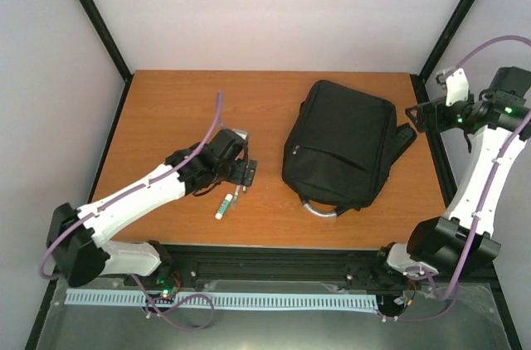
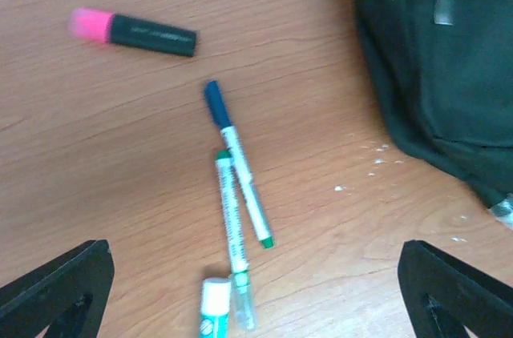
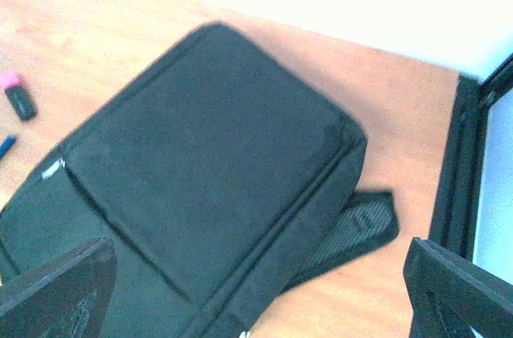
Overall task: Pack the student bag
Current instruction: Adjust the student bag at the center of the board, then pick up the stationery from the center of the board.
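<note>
While the student bag [image 1: 340, 147] lies seemingly shut towards the desk's right edge, we judge nothing packed: pens [image 2: 238, 162] and highlighter [image 2: 132, 31] lie outside; left gripper [image 2: 252, 278] and right gripper [image 3: 256, 278] gape wide, empty.

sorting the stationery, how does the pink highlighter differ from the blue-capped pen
The pink highlighter is short and thick with a black body; the blue-capped pen is long, thin and white. The highlighter lies alone; the pen lies right beside a green-capped pen. Both rest flat on the table, capped.
</note>
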`<control>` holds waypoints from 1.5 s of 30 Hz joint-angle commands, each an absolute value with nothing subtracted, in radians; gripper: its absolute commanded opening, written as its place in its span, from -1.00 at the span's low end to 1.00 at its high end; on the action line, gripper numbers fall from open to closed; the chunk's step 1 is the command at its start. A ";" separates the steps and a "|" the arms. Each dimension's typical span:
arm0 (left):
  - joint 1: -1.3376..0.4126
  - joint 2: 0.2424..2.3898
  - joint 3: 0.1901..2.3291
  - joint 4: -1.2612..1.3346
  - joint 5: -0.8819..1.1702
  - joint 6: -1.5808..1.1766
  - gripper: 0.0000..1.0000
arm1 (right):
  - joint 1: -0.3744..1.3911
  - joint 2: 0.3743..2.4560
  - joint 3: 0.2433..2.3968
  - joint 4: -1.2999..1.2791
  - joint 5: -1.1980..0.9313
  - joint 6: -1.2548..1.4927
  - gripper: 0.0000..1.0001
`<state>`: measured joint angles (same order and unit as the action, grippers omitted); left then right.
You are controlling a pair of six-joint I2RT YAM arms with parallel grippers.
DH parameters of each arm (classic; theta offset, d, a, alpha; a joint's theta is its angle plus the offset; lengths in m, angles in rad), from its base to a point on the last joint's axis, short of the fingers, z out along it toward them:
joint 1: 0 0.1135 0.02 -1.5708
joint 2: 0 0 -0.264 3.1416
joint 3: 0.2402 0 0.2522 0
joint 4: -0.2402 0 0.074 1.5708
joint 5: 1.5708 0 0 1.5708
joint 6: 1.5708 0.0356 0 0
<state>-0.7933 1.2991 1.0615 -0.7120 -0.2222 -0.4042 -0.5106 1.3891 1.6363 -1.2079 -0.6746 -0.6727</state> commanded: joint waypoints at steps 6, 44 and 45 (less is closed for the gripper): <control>-0.765 1.281 1.038 -0.956 -0.581 -0.697 0.99 | -0.456 1.468 1.584 -1.109 -1.039 -0.500 1.00; -0.749 1.554 0.880 -0.912 -0.114 -0.560 -0.06 | 0.080 1.349 0.987 -0.670 -0.749 -0.463 0.89; -0.750 1.558 0.878 -0.909 -0.114 -0.560 -0.10 | 0.080 1.352 0.988 -0.672 -0.747 -0.463 0.89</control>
<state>-0.7460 1.5417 0.8757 -0.9226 -0.1116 -0.5499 0.0788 1.3407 0.9791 -0.6830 -0.7349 -0.4473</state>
